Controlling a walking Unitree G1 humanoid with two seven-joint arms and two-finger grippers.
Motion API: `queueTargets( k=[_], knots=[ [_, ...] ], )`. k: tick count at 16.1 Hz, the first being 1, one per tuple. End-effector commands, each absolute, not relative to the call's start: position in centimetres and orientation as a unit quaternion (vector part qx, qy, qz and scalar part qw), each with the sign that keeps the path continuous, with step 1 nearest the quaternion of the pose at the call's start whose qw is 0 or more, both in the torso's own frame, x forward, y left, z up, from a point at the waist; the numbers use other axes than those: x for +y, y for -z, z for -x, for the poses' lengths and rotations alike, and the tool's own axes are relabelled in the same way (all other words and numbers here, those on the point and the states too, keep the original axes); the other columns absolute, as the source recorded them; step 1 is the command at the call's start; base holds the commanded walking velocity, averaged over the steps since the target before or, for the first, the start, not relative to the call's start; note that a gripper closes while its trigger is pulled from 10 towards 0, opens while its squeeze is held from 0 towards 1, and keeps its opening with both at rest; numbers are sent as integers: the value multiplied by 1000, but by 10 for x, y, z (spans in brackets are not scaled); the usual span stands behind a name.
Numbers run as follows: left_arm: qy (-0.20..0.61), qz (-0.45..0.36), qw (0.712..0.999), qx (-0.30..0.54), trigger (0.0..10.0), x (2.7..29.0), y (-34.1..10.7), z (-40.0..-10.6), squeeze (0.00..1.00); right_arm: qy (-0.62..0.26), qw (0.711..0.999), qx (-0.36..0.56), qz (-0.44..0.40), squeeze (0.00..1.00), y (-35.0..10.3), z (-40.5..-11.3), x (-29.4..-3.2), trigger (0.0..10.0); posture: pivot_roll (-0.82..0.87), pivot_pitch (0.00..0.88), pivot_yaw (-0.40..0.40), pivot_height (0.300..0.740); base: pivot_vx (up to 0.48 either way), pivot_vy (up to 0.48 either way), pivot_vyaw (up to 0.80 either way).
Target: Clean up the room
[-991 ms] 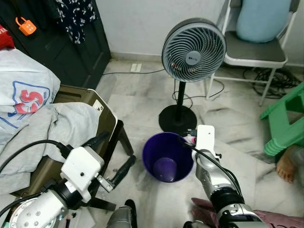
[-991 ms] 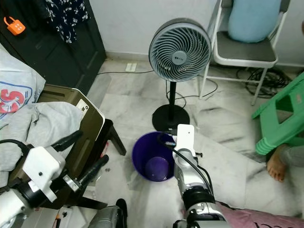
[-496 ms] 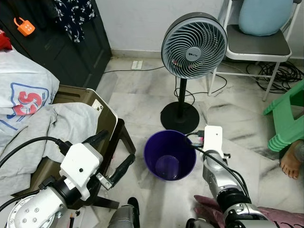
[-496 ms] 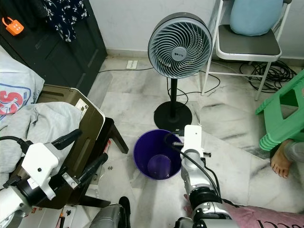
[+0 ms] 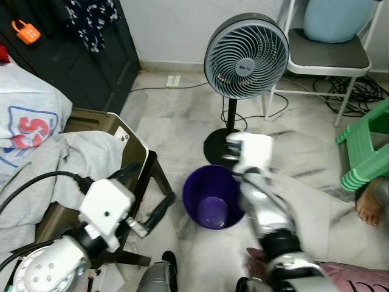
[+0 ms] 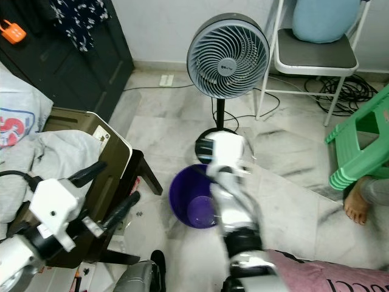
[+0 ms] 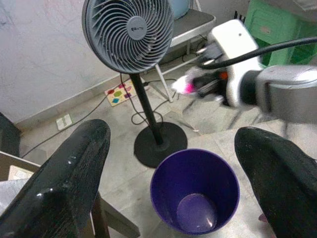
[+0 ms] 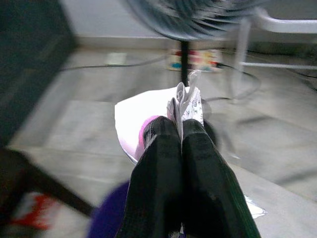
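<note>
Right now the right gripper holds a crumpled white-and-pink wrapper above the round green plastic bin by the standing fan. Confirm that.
One detail is wrong: the round plastic bin is purple, not green, as the left wrist view shows. The rest holds: the right gripper is shut on the crumpled white-and-pink wrapper above it, by the standing fan.

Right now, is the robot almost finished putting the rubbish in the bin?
Not yet. The purple bin looks empty inside, so nothing seems binned. In hand: the right gripper is pinching a crumpled white and pink wrapper above the bin's far rim. Left: dropping it in. The left gripper hangs open beside the brown case.
</note>
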State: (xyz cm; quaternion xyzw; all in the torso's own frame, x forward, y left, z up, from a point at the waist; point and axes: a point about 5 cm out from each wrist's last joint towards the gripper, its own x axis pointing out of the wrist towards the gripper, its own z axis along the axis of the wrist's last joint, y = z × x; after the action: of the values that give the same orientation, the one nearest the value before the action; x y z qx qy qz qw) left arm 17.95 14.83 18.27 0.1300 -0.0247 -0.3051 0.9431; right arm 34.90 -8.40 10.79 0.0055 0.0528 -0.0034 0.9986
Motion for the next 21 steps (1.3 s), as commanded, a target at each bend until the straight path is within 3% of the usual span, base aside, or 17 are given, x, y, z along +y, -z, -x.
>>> queueTargets(
  k=[1,4,13,14,15,21],
  knots=[
    [296,-131,946,-15,10000,149,-179,-178,0,-22,998,59,-17,0,-111,-349,-65,10000,251,272,77,740,0,0,0],
    [285,-129,950,-13,10000,150,-178,-175,0,-29,996,80,-13,0,-104,-346,-51,10000,259,281,56,740,0,0,0],
    [277,-123,953,-10,10000,148,-175,-173,0,-14,985,174,-18,0,-83,-347,-54,10000,258,288,51,740,0,0,0],
    [277,-123,953,-10,10000,148,-175,-174,0,-10,985,172,-16,392,-83,-348,-55,10000,258,285,53,740,0,0,0],
    [277,-123,953,-10,10000,148,-175,-175,0,-9,985,172,-17,1000,-83,-348,-55,10000,259,284,54,740,0,0,0],
    [275,-129,953,-13,10000,149,-175,-177,0,-4,985,172,-25,1000,-83,-350,-56,10000,263,269,55,740,0,0,0]
  ],
)
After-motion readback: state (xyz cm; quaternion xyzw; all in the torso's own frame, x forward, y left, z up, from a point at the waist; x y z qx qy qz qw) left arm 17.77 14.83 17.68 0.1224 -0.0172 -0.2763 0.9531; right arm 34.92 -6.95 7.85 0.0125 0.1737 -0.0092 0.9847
